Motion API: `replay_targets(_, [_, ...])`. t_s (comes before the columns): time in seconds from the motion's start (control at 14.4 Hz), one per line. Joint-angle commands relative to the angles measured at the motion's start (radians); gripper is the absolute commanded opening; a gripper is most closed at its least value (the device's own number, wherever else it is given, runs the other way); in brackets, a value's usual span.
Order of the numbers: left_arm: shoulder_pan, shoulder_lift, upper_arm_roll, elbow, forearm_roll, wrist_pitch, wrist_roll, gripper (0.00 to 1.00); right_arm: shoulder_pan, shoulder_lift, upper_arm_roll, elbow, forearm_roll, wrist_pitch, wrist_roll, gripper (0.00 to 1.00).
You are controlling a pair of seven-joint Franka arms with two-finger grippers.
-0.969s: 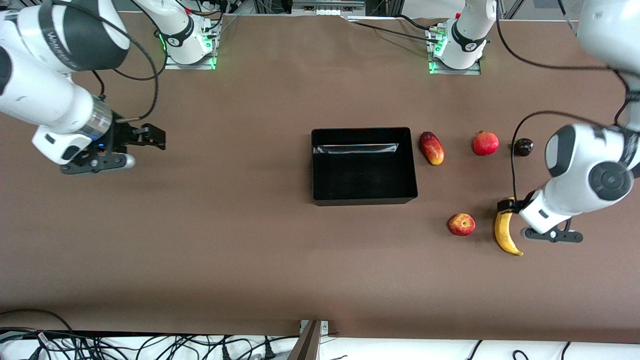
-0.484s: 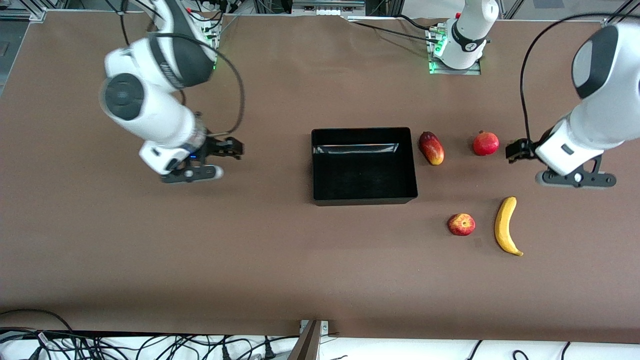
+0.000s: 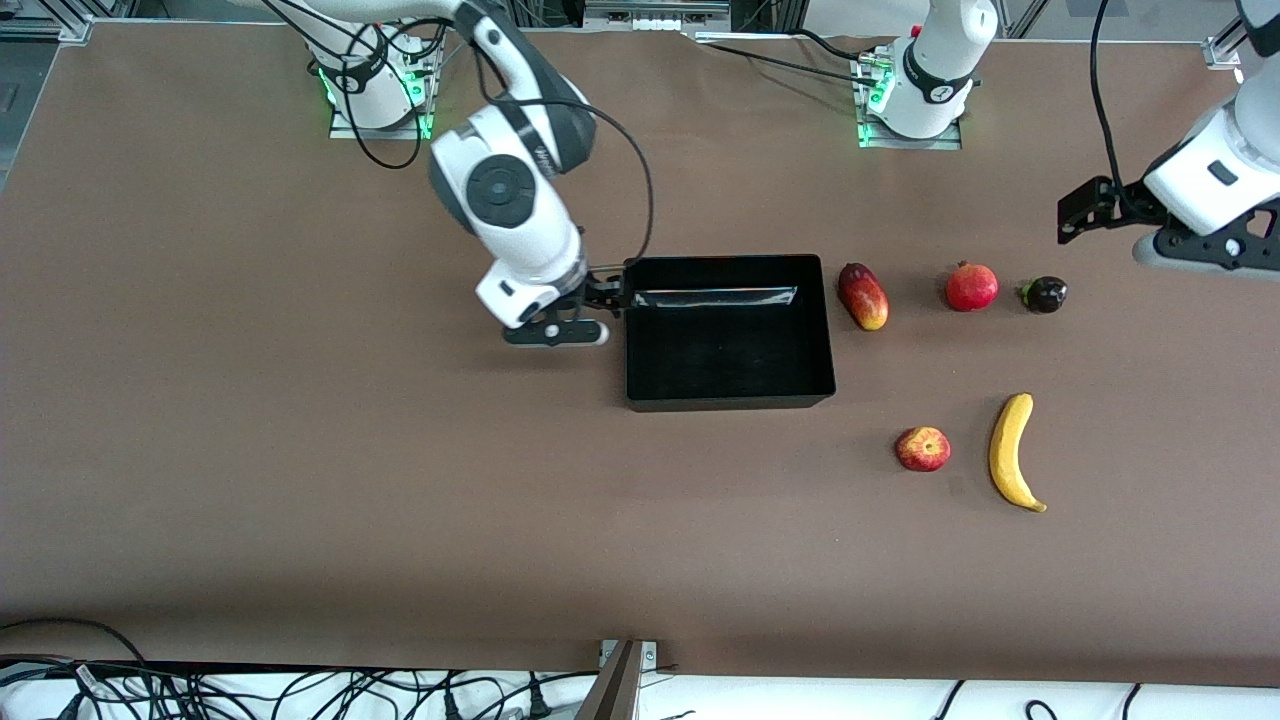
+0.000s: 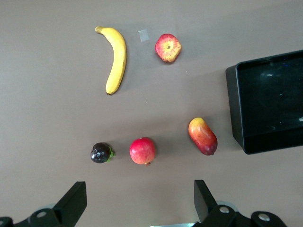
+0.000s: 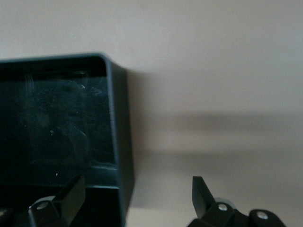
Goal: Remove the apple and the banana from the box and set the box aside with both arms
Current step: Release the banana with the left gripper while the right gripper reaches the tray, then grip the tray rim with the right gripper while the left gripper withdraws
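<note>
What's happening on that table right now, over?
Right gripper open, well above the black tray's wall at a corner. Left gripper open, over bare table beside the fruit. Apple and banana untouched on the table. Nothing blocking.

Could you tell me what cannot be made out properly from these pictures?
- Right tool, front view: its own wrist hides most of it; whether it touches the black tray wall cannot be told.
- Black tray, right wrist view: cut off by the frame edges and blurred.
- Left tool, left wrist view: only the open fingertips show; the rest is cut off by the edge.
- Small dark fruit, front view: too small to identify.
</note>
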Motion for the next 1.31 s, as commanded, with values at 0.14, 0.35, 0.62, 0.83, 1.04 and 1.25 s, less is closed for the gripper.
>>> replay_targets(0.14, [-0.059, -0.101, 0.022, -0.041, -0.018, -0.026, -0.001, 1.0, 0.095, 0.114, -0.021, 0.023, -0.071, 0.095, 0.129, 0.97])
replay_targets(0.35, [-0.068, -0.104, 0.015, 0.043, -0.017, -0.049, -0.034, 1.0, 0.111, 0.155, -0.021, 0.024, -0.119, 0.131, 0.153, 0.71])
replay_targets(0.62, [-0.074, -0.083, 0.015, 0.099, -0.015, -0.069, -0.034, 1.0, 0.115, 0.183, -0.023, 0.024, -0.149, 0.138, 0.152, 0.25])
replay_targets(0.83, [-0.079, -0.075, 0.016, 0.1, -0.012, -0.114, -0.034, 1.0, 0.113, 0.182, -0.03, 0.026, -0.151, 0.136, 0.144, 0.0])
replay_targets(1.04, [-0.088, -0.074, 0.021, 0.099, -0.017, -0.14, -0.056, 1.0, 0.105, 0.169, -0.032, 0.032, -0.145, 0.131, 0.141, 0.0])
replay_targets(1.25, [-0.088, -0.074, 0.028, 0.1, -0.017, -0.14, -0.139, 1.0, 0.07, 0.11, -0.046, 0.032, -0.142, 0.072, 0.112, 0.0])
